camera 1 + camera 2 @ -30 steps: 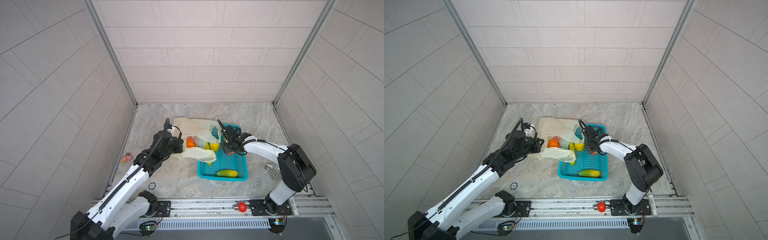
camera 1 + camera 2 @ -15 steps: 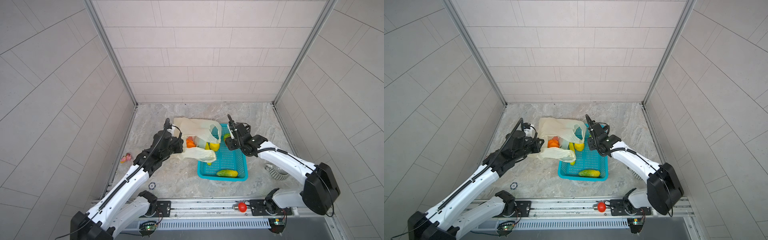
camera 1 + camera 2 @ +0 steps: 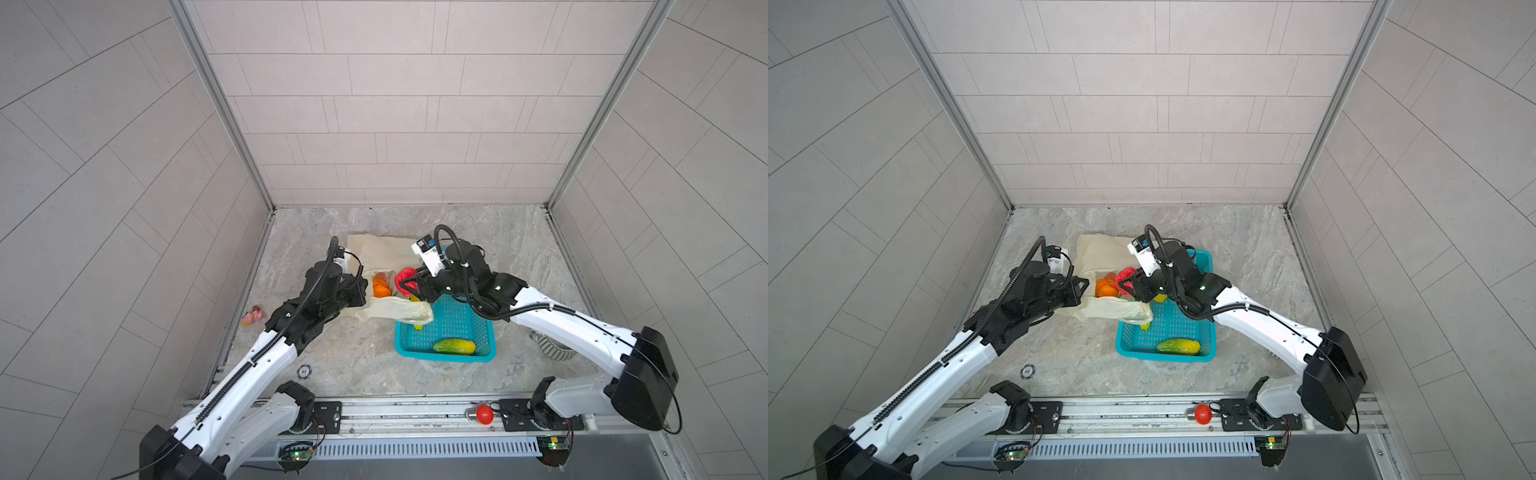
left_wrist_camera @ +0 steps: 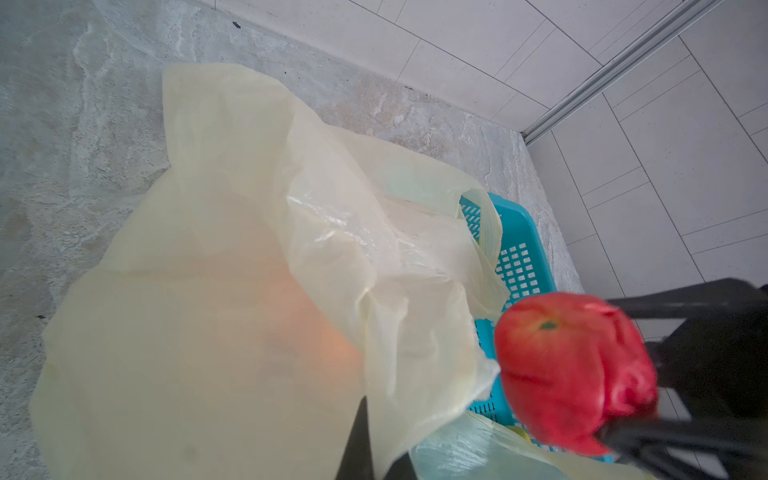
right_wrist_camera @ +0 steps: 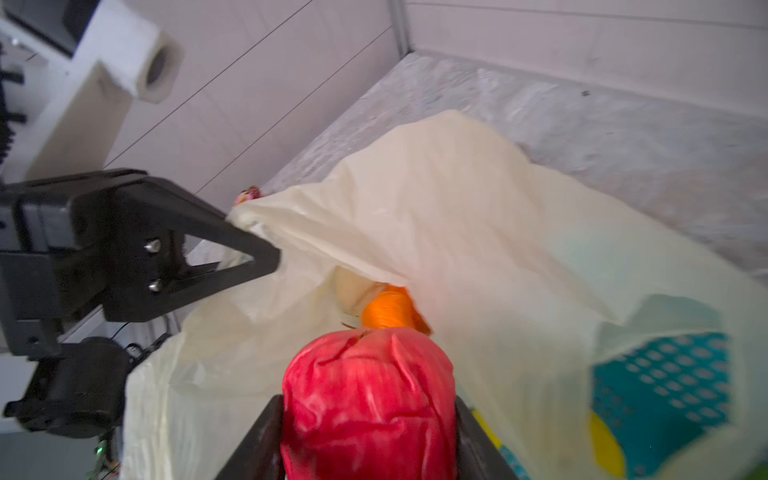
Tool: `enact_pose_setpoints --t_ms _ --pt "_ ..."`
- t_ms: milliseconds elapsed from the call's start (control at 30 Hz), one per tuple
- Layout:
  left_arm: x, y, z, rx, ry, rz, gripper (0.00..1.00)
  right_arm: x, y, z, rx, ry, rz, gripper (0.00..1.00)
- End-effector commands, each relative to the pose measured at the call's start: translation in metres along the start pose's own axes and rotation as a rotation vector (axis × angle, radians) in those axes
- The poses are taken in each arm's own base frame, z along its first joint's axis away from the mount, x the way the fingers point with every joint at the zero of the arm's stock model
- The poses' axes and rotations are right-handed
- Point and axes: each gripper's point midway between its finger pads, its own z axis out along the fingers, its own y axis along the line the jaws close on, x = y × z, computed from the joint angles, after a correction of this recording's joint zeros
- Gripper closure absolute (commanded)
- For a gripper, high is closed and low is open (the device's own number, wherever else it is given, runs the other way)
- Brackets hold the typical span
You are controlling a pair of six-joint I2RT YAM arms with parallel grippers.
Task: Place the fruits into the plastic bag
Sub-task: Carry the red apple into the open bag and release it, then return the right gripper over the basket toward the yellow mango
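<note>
Scene: At the centre of a top view, two white-and-black arms meet over a thin, translucent cream-yellow plastic bag (image 3: 384,253) on the grey marbled counter (image 3: 357,365).
Right end effector: The right end effector (image 3: 409,286) is clamped on a wrinkled red round toy fruit (image 5: 368,386), which it holds just above the bag's mouth and not yet inside.
Left end effector: The left end effector (image 5: 255,255) is pinched together on the bag's rim, lifting the mouth open.
Fruit in the bag: Small orange toy fruits (image 3: 380,286) lie just inside the opening.
Fruit outside: A green-yellow oblong toy mango (image 3: 454,346) rests along the lower edge of the teal perforated plastic basket (image 3: 453,316), right of centre. A loose flap of the bag drapes over the basket's left rim.
Handling, red fruit: Its creased skin suggests a soft, light body that squashes rather than slips. A hold across its widest part, as here, looks sound.
Handling, bag: It is flimsy and crinkly and would likely collapse if the rim were let go. It is best held by the rim or a handle.
Handling, mango: It is probably light and smooth, and is best taken across its short width at the middle.
Writing: A small round dark token (image 3: 1027,370) at the lower left of the counter carries two pale digits, too small to read with certainty. No brand is legible on the bag or the basket.
</note>
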Motion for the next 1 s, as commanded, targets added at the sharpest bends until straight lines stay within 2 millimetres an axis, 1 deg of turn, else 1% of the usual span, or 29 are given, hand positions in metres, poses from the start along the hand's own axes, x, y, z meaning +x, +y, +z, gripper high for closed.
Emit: enact_pose_setpoints --t_ms 0,33,100,200,300,400,467,567,633,700,800,867,967 --pt "-0.007 -0.012 -0.004 0.045 -0.016 0.02 1.0 -0.005 0.018 0.028 -0.103 -0.014 0.046 0.64" --pt "-0.007 -0.013 -0.004 0.05 -0.013 0.022 1.0 -0.005 0.014 0.039 -0.097 -0.011 0.071 0.64" --pt "-0.008 -0.015 -0.004 0.058 -0.014 0.022 1.0 -0.009 -0.001 0.056 -0.035 -0.021 0.099 0.63" --pt "-0.009 -0.018 -0.006 0.07 -0.013 0.025 1.0 -0.016 -0.024 0.074 0.07 -0.038 0.108 0.62" --pt "-0.008 -0.021 -0.006 0.089 -0.008 0.032 1.0 -0.027 -0.05 0.086 0.167 -0.052 0.119 0.61" --pt "-0.006 -0.023 -0.005 0.101 0.001 0.036 1.0 -0.035 -0.069 0.092 0.231 -0.07 0.129 0.56" --pt "-0.006 -0.024 -0.005 0.107 0.003 0.04 1.0 -0.038 -0.08 0.095 0.264 -0.072 0.136 0.46" --pt "-0.006 -0.025 -0.005 0.109 0.004 0.049 1.0 -0.043 -0.09 0.089 0.314 -0.083 0.128 0.3" --pt "-0.007 -0.025 -0.005 0.111 0.002 0.052 1.0 -0.046 -0.089 0.081 0.327 -0.09 0.107 0.24" --pt "-0.006 -0.025 -0.005 0.112 0.004 0.054 1.0 -0.049 -0.089 0.073 0.339 -0.091 0.088 0.22" --pt "-0.006 -0.024 -0.004 0.107 0.005 0.054 1.0 -0.052 -0.086 0.058 0.339 -0.09 0.066 0.22" --pt "-0.006 -0.023 -0.004 0.101 0.002 0.055 1.0 -0.055 -0.079 0.045 0.313 -0.098 0.045 0.23" --pt "-0.005 -0.021 -0.003 0.089 -0.001 0.05 1.0 -0.054 -0.064 0.025 0.266 -0.099 0.014 0.24"
